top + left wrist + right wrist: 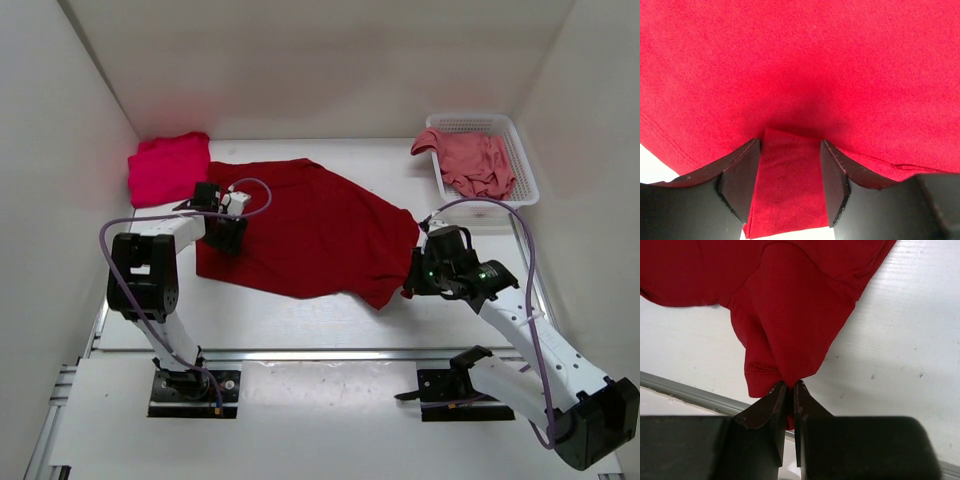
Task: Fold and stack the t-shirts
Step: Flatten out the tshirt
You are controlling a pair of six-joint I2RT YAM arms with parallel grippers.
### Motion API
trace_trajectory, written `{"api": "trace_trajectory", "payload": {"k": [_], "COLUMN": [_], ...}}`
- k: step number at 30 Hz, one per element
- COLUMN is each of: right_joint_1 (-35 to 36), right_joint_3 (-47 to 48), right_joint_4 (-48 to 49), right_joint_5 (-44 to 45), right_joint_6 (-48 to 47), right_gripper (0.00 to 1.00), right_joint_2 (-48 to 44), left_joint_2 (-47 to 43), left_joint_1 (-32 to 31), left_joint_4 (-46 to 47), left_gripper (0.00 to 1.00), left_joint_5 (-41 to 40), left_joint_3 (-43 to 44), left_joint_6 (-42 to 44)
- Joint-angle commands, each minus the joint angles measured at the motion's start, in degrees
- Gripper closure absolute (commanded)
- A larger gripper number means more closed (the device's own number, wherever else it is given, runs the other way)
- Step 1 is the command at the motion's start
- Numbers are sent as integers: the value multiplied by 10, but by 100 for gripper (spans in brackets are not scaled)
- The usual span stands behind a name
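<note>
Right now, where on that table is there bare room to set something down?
Widest bare patch: the near strip of table between the dark crimson t-shirt and the arm bases. A narrower one lies at the far side, between the bright pink t-shirt and the white basket. Crowded: the left edge, around the left gripper, and by the right gripper.

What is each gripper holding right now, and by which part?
The right gripper pinches the dark crimson cloth t-shirt by a hemmed corner. The left gripper straddles a fold near its left edge; whether it clamps cannot be told.
</note>
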Motion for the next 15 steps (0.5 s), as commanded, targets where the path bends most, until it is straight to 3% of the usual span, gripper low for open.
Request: {"api": "trace_trajectory", "payload": {"k": [1,3,7,11,15], "right_joint_1": [-4,-6,-9,-11,-10], "right_joint_3": [-1,1,2,4,6], "right_joint_4": [-7,-10,-8,-5,-5], "right_joint_5": [-5,1,-4,-5,-5], "right_joint_6": [9,4,2,1,-1], "right_gripper": [100,100,100,100,100], "right_joint_2": [-16,-18,-20,-18,-13], "left_joint_2": [11,16,15,-4,-32], "left_joint_1": [4,10,13,16,23], "left_joint_4": [5,-2,-10,-12,-15], "left_gripper": [39,43,64,77,73], "left_joint_5": [-14,-11,4,11,12], "left_joint_3": [27,30,22,12,8], "left_joint_6": [-7,-12,-11,-14,-22]}}
